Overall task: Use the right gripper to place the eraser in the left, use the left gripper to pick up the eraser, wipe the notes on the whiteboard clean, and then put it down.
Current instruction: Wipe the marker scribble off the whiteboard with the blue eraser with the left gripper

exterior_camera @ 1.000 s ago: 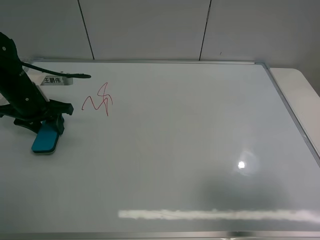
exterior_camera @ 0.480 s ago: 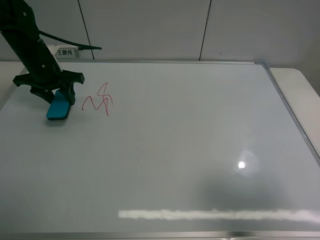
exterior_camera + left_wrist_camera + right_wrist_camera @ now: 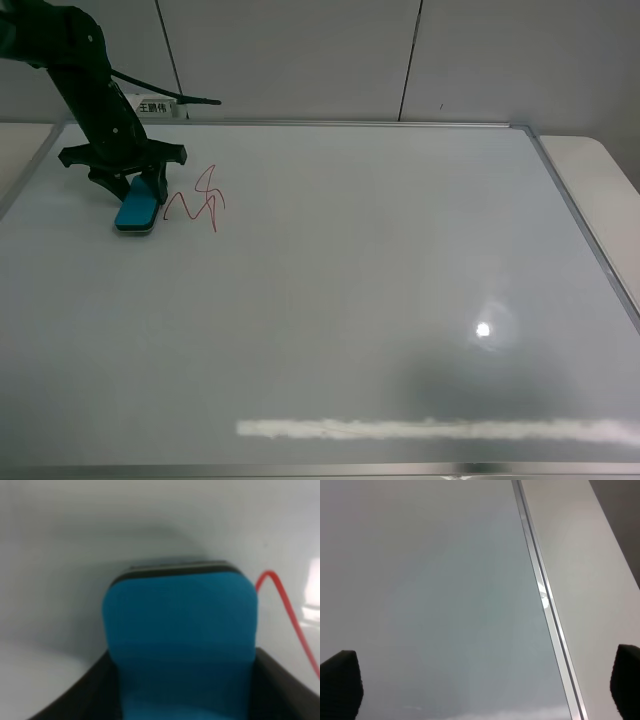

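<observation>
The whiteboard (image 3: 330,300) lies flat and fills the exterior view. A red scribble (image 3: 196,201) is at its far left. My left gripper (image 3: 133,190) is shut on the blue eraser (image 3: 137,209), which rests on the board just left of the scribble. In the left wrist view the eraser (image 3: 180,640) sits between the dark fingers (image 3: 280,690), with the red line (image 3: 290,615) beside it. The right arm is out of the exterior view. In the right wrist view its fingertips (image 3: 340,680) stand far apart over the board, empty.
The board's metal frame (image 3: 585,240) runs along the right side, with a white table surface (image 3: 600,170) beyond it; the frame also shows in the right wrist view (image 3: 545,605). A name label (image 3: 155,107) is on the left arm. A light glare spot (image 3: 484,329) shows on the board.
My left gripper has carried the eraser from the near left of the board up and to the right, to just beside the red scribble. The scribble is unchanged.
</observation>
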